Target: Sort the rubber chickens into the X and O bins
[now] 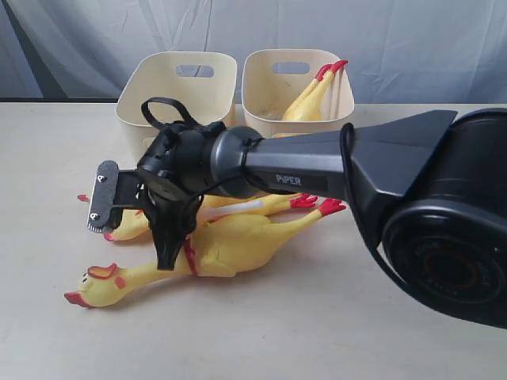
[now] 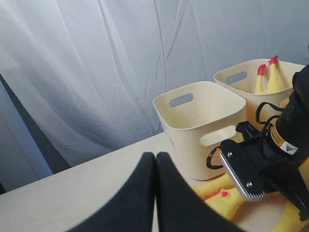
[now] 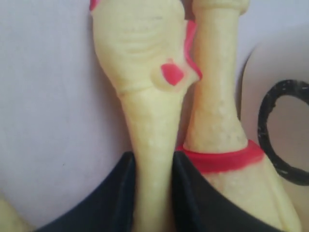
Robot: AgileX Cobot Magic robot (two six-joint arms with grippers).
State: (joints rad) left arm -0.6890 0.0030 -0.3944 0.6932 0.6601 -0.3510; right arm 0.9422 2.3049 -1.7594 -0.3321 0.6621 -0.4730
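In the exterior view the right arm (image 1: 317, 170) reaches across from the right. Its right tool (image 1: 168, 255) points down onto three rubber chickens lying side by side on the tabletop (image 1: 261, 332), heads left and red feet right: the front chicken (image 1: 238, 245) and, just behind it, the middle and rear chickens (image 1: 273, 204). Two cream bins stand at the back, the O bin (image 1: 158, 95) on the left with its mark hidden behind the arm. Just beside it, the second bin (image 1: 261, 103) holds a fourth chicken (image 1: 305, 99) whose red feet poke above the rim. In the left wrist view the left tool (image 2: 155, 159) hangs above the tabletop with its black fingers pressed together and nothing between them. Part of a black ring shows low on the nearer bin's wall. In the right wrist view the right tool's fingers (image 3: 116, 193) clamp narrowly on the middle chicken's neck, one on each side. The rear chicken's red-banded neck lies against it, and the black O shows on the bin wall beyond.
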